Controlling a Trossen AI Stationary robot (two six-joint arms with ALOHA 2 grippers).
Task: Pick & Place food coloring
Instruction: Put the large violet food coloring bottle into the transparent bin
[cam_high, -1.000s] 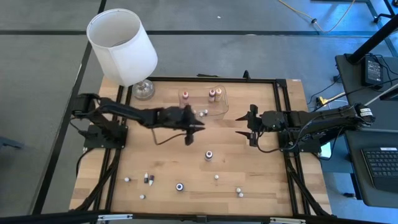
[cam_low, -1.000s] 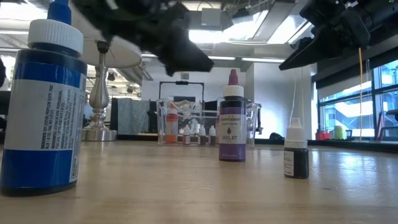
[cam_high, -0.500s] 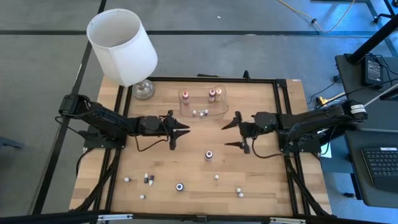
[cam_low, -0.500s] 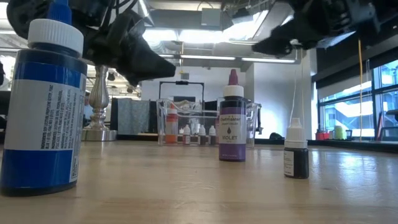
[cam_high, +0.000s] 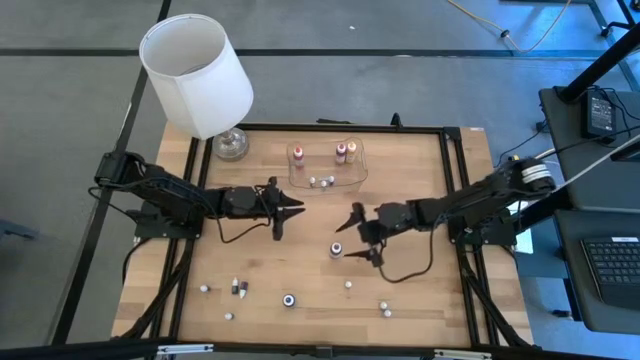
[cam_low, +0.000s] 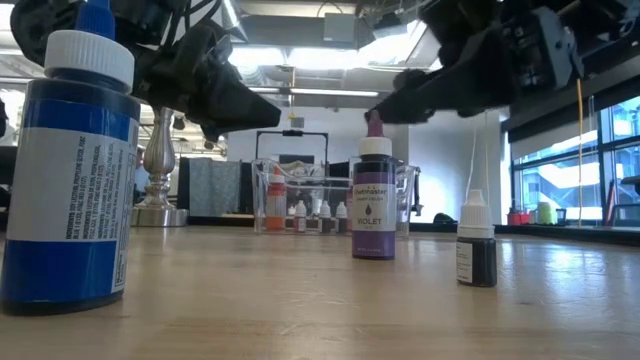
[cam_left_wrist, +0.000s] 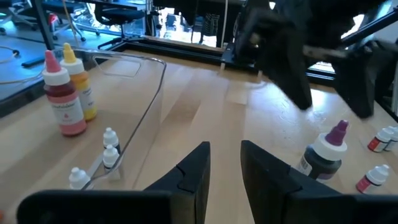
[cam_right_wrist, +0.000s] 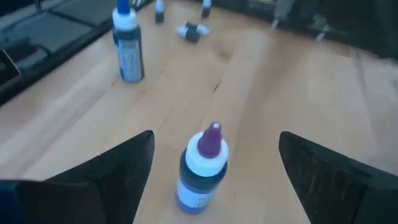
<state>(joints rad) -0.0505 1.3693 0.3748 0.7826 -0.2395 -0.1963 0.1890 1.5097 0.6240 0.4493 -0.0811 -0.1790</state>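
A violet food coloring bottle (cam_high: 337, 249) with a white collar stands upright on the wooden table (cam_high: 420, 290). My right gripper (cam_high: 356, 237) is wide open just to the bottle's right. In the right wrist view the bottle (cam_right_wrist: 201, 171) stands ahead of the gripper (cam_right_wrist: 216, 144), between the two fingers' lines and apart from both. My left gripper (cam_high: 290, 212) hovers left of centre, below the clear tray (cam_high: 358, 168), its fingers (cam_left_wrist: 186, 180) nearly together with nothing between them. Red and orange bottles (cam_left_wrist: 62, 106) and tiny white ones (cam_left_wrist: 110, 148) stand in the tray.
A white-shaded lamp (cam_high: 195, 75) stands at the far left corner. Several small bottles stand along the near edge: a blue one (cam_high: 289, 299), a lying one (cam_high: 240, 288), white ones (cam_high: 384, 308). In the low view a big blue bottle (cam_low: 70, 170) stands closest.
My right gripper has travelled toward the table's left edge and down, tipping forward, until it came beside the violet bottle. My left gripper first drew back from the tray toward the table's left edge and sank a little, then kept still. No bottle has moved.
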